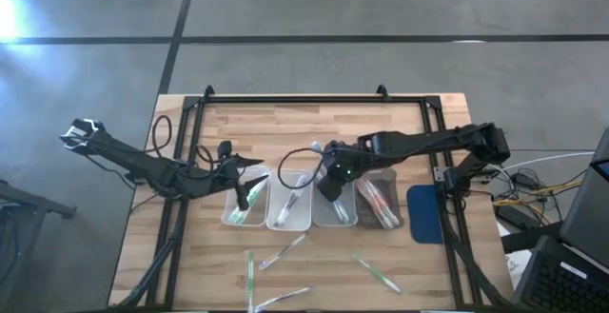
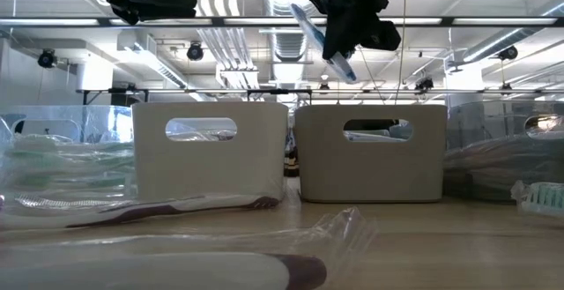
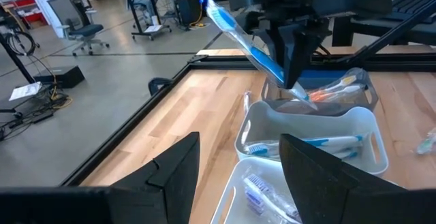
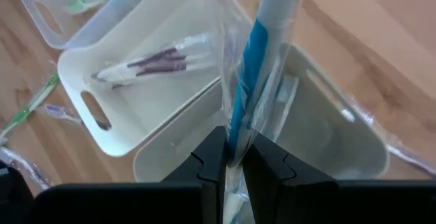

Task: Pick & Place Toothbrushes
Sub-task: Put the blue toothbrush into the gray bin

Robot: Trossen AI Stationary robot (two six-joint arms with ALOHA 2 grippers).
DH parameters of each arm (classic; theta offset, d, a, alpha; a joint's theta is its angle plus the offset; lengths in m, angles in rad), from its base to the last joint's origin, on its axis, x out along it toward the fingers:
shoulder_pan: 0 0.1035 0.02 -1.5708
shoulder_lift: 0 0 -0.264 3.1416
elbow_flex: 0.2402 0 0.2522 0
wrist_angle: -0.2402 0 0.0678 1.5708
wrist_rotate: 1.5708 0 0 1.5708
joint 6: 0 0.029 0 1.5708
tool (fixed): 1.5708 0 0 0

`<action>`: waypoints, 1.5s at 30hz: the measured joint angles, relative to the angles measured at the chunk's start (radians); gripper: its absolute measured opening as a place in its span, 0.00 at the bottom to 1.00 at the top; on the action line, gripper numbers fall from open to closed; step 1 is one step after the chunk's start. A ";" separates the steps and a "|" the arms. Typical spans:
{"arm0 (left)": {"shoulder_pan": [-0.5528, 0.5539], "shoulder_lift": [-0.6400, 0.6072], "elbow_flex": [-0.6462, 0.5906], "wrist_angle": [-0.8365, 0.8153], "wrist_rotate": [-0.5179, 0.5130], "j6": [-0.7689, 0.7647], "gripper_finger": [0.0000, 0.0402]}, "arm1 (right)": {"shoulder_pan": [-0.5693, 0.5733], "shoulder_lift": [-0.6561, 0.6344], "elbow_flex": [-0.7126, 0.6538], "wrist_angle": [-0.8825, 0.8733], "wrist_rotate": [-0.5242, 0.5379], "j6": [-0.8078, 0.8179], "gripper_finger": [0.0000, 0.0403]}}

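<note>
Fingers (image 4: 234,157) on blue toothbrush (image 4: 255,60) — trays (image 4: 122,125) below

The table (image 1: 314,127) was pale, matt wood planking. The bins (image 4: 170,125) looked like smooth white plastic, the outer ones perhaps clear. A blue toothbrush (image 4: 248,74) wore glossy, crinkled clear wrap. Gripper fingers (image 3: 310,166) were matt black.

High view looks straight down on the light wooden tabletop (image 1: 314,123); low view sits at tabletop level, facing the room. Both show the white plastic bins (image 2: 210,151).
</note>
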 joint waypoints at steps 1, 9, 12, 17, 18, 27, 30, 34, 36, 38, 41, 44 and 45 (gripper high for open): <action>0.000 0.000 0.000 0.000 0.000 -0.002 0.51 | 0.005 0.000 -0.005 0.000 0.000 0.004 0.08; 0.000 0.000 0.000 -0.001 0.000 -0.003 0.51 | 0.043 0.001 -0.037 0.001 -0.003 0.074 0.08; 0.000 0.000 0.000 -0.004 0.000 -0.003 0.51 | 0.051 0.001 -0.054 0.005 -0.005 0.088 0.08; 0.000 0.000 0.000 -0.006 0.000 -0.003 0.51 | 0.050 0.001 -0.095 0.006 -0.027 0.121 0.08; 0.000 0.000 0.000 -0.006 0.000 -0.003 0.51 | 0.050 0.001 -0.101 0.007 -0.032 0.122 0.08; 0.000 0.000 0.000 -0.010 0.000 -0.002 0.51 | 0.059 0.001 -0.167 0.011 -0.067 0.179 0.08; 0.000 0.000 0.000 -0.009 0.000 -0.003 0.51 | 0.060 0.001 -0.171 0.030 -0.084 0.198 0.08; 0.000 0.000 0.000 -0.009 0.000 -0.003 0.51 | 0.057 0.001 -0.153 0.069 -0.127 0.198 0.08; 0.000 0.000 0.000 -0.008 0.000 -0.002 0.51 | 0.056 0.001 -0.121 0.055 -0.134 0.198 0.07; 0.000 0.000 0.000 -0.008 0.000 -0.002 0.51 | 0.055 0.001 -0.085 0.003 -0.136 0.200 0.06; 0.000 0.000 0.000 -0.008 0.000 -0.002 0.51 | 0.054 0.010 -0.042 -0.068 -0.132 0.231 0.06; 0.000 0.000 0.000 -0.005 0.000 -0.002 0.51 | 0.061 0.054 0.000 -0.125 -0.133 0.246 0.05; 0.000 0.000 0.000 -0.005 0.000 -0.002 0.51 | 0.064 0.079 0.015 -0.136 -0.138 0.245 0.05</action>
